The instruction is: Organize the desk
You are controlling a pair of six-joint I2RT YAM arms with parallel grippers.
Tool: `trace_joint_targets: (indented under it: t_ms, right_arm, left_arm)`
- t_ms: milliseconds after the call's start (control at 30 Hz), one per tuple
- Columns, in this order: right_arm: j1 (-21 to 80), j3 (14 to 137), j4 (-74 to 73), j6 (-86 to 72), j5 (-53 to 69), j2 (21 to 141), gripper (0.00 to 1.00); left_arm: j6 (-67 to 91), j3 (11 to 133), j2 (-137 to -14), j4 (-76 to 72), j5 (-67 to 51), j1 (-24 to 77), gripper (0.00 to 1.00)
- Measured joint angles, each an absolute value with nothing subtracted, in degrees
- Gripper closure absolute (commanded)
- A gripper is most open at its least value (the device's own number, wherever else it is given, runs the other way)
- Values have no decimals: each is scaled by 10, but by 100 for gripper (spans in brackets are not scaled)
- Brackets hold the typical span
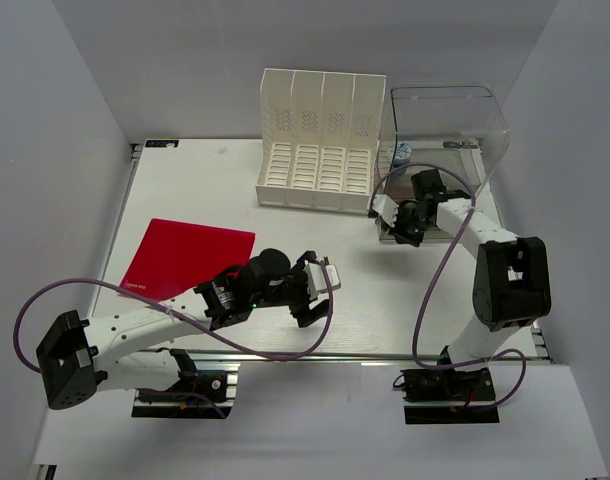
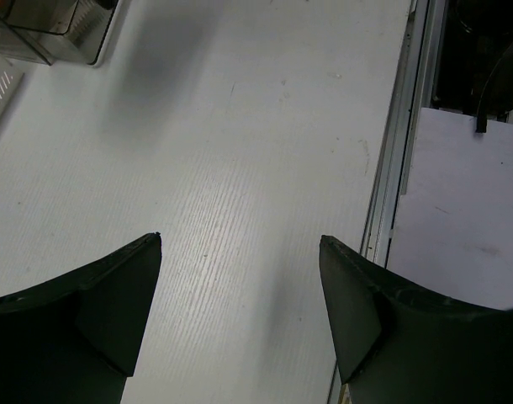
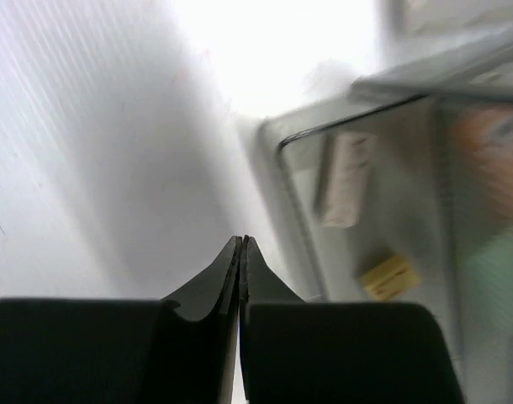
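Note:
The white desk (image 1: 205,190) has a silvery rail (image 1: 285,355) along its near edge. My left gripper (image 1: 315,295) is open and empty, well above bare desk near the front middle. In the left wrist view its jaws (image 2: 240,240) stand wide apart, with the rail (image 2: 395,168) on the right. My right gripper (image 1: 400,228) is at the back right, by the front left corner of a clear plastic bin (image 1: 455,120). In the right wrist view it (image 3: 242,240) is shut with nothing between the fingers, beside the bin's rim (image 3: 277,151).
A red folder (image 1: 190,255) lies flat at the left. A white slotted file organizer (image 1: 320,140) stands at the back middle. The bin holds small items: a white block (image 3: 345,181), a yellow piece (image 3: 389,276) and something blurred.

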State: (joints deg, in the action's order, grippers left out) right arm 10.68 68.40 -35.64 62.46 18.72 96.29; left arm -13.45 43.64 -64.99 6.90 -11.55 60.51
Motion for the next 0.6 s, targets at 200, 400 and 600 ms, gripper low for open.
trace_joint_targets:
  t_ms: [200,400,600]
  right_arm:
    - [107,606,-315,620,105,963,100]
    - [109,605,-226,591,9,976,100]
    - [117,597,-140,568,-46,983,100]
  left_arm:
    - [-134,437,-650,69,-121,605,15]
    - [-134,437,-650,69,-124,605,15]
    - [-134,437,-650,69,-125,605,15]
